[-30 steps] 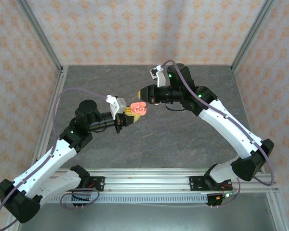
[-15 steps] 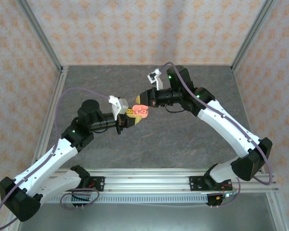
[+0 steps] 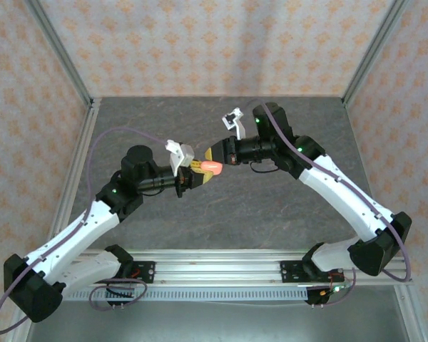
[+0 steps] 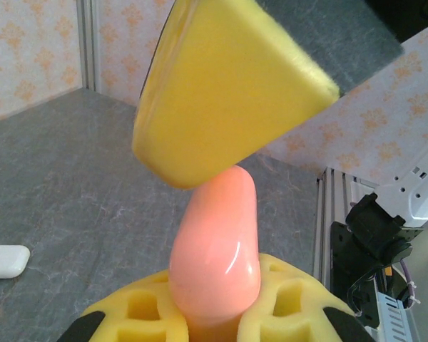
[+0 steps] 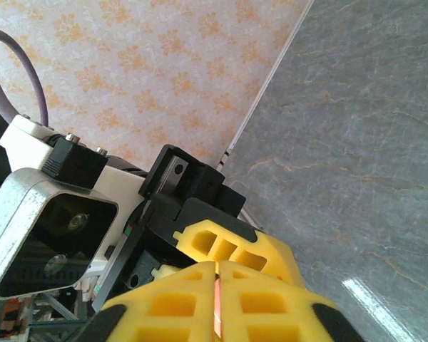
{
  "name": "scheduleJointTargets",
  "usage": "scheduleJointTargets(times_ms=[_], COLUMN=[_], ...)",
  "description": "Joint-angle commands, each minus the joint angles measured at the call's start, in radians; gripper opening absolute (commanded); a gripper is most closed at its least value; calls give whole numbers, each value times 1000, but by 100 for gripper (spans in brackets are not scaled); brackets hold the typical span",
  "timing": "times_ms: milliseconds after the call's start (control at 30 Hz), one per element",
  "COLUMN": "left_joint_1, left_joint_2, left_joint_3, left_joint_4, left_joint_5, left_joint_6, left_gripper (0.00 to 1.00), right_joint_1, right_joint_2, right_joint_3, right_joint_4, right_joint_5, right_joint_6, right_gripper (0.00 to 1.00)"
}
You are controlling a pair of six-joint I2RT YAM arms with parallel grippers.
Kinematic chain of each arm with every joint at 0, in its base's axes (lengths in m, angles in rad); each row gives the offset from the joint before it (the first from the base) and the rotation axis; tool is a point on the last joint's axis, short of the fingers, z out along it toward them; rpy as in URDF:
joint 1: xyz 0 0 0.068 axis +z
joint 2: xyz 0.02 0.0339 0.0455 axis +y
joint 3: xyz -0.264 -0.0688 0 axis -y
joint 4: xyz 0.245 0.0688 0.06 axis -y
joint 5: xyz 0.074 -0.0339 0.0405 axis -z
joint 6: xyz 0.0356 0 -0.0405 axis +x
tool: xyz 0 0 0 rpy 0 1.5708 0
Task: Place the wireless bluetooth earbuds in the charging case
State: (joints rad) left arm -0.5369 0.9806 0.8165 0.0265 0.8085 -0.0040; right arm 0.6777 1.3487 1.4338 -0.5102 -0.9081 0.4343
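Top external view first: the grey table [image 3: 271, 206] is hemmed by patterned walls [image 3: 200, 43] at the back and sides. A metal rail [image 3: 214, 265] runs along its near edge, where the bases sit. From here I see bare stone on every side of the middle, widest toward the near side.

My left arm [image 3: 93, 221] and right arm [image 3: 342, 192] both reach inward and meet over the middle of the table, well away from any edge or wall.

The left gripper [image 3: 194, 173] is clamped on the coral charging case [image 3: 211, 167]. On the left wrist camera the case stands upright between the yellow fingers, raised off the surface.

The right gripper [image 3: 215, 152] sits tip to tip with the left one. One yellow pad [image 4: 228, 85] is touching, or just off, the top of the case. On the right wrist camera its fingers are pressed together, with only a thin coral sliver [image 5: 216, 299] in the seam. That sliver belongs to the charging case.

A white case [image 4: 5, 261] lies flat on the table, well apart from both grippers.
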Motion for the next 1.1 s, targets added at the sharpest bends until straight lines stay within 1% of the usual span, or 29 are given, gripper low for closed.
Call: scheduleJointTargets(times_ms=[0, 133, 267, 333, 400, 500, 567, 667, 767, 833, 933, 1067], left_joint_1=[7, 9, 13, 14, 15, 15, 11, -10, -44, -74, -135, -239], left_joint_2=[8, 8, 19, 38, 66, 119, 164, 233, 293, 329, 407, 528], left_joint_3=[41, 23, -14, -31, -49, -80, -102, -100, -85, -84, -71, -26], left_joint_4=[73, 48, 38, 18, -7, -27, -33, -91, -147, -149, -135, -108], left_joint_5=[-71, -128, -186, -201, -220, -233, -244, -272, -318, -336, -351, -357], left_joint_6=[-21, -33, -74, -90, -108, -137, -177, -214, -244, -270, -314, -366], left_gripper=[0, 0, 0, 0, 0, 0, 0, 0, 0, 0, 0, 0], right_joint_1=[19, 2, -62, -100, -127, -169, -205, -248, -279, -287, -299, -302], right_joint_2=[-30, -55, -93, -117, -143, -160, -192, -203, -212, -219, -235, -258], right_joint_3=[6, 16, -33, -71, -114, -193, -244, -320, -383, -420, -470, -520], right_joint_4=[-98, -153, -161, -171, -179, -188, -187, -171, -149, -143, -129, -120], right_joint_5=[14, 193, 346, 428, 518, 640, 674, 689, 700, 731, 771, 811], right_joint_6=[-42, -85, -52, -38, -30, -4, 20, 46, 65, 74, 84, 82], right_gripper=[15, 19, 26, 32, 36, 44, 48, 54, 57, 58, 61, 65])
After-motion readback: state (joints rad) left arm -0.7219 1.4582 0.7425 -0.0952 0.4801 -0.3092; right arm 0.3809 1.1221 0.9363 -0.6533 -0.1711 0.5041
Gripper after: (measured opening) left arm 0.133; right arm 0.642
